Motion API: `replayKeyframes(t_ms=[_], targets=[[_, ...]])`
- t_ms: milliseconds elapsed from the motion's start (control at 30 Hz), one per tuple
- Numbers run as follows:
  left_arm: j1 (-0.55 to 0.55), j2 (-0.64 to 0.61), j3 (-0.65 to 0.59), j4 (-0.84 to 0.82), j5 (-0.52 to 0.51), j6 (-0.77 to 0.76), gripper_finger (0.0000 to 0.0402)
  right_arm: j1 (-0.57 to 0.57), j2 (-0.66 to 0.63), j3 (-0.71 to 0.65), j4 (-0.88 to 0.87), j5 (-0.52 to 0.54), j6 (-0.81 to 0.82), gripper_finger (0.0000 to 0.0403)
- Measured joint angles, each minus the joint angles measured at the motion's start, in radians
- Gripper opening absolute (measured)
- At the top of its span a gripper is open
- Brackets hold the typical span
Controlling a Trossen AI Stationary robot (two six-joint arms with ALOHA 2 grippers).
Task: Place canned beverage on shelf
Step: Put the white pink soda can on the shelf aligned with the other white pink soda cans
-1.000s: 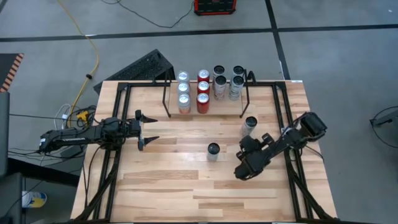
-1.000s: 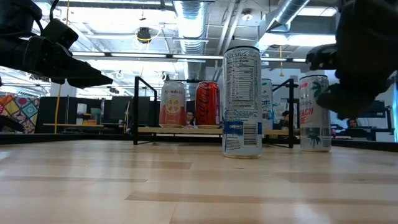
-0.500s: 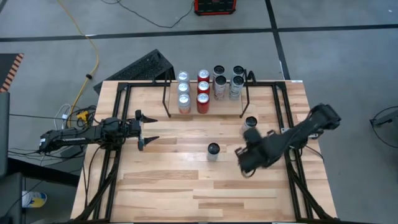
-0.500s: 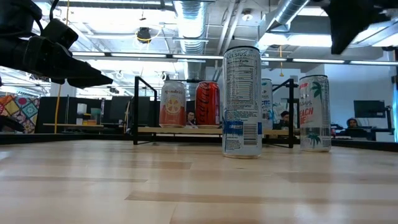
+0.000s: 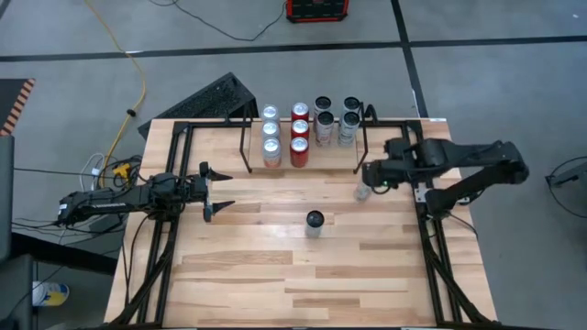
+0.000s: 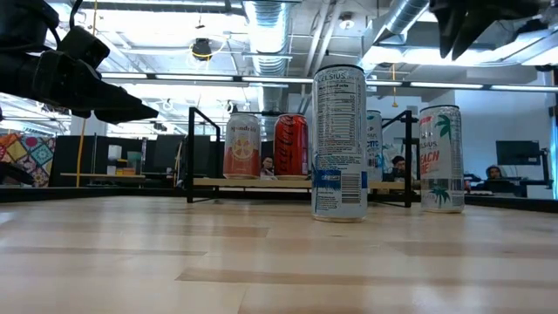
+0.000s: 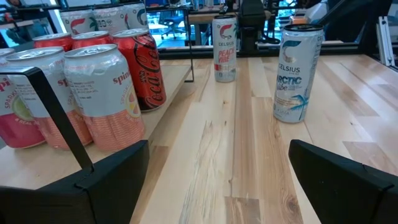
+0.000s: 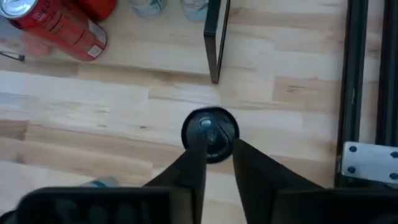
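Grey concrete floor surrounds the light wood counter in the high view, where the shelf at the far edge carries rows of cans; one loose can stands mid-counter and another can stands just off the shelf's right end, with the right gripper directly above it. The left gripper hovers at the left side, jaws spread wide and empty. Low view: the tall Celsius can stands in front of the shelf, the palm-print can to its right, dark fingers above it near the top edge. Left wrist view: both loose cans stand apart on bare wood beside the shelved cans. Right wrist view: the right jaws stand slightly apart, their tips over the can's top, gripping nothing.
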Motion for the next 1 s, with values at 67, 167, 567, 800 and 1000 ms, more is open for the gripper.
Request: replayKeyframes(t_ms=[67,167,567,800,1000], targets=[[0.0,0.0,0.0,0.0,0.0,0.0,0.0373,-0.036,0.001,0.0,0.011,-0.002,-0.051,0.0113],[0.0,0.0,0.0,0.0,0.0,0.0,0.0373,-0.068,0.013,0.0,0.03,-0.005,-0.106,0.0143],[0.0,0.0,0.0,0.0,0.0,0.0,0.0373,-0.154,0.037,-0.001,0.117,-0.139,-0.187,0.0332],[0.0,0.0,0.0,0.0,0.0,0.0,0.0373,-0.153,0.045,0.0,0.135,-0.138,-0.205,0.0376],[0.0,0.0,0.0,0.0,0.0,0.0,0.0373,-0.151,0.045,0.0,0.138,-0.138,-0.212,0.0379]])
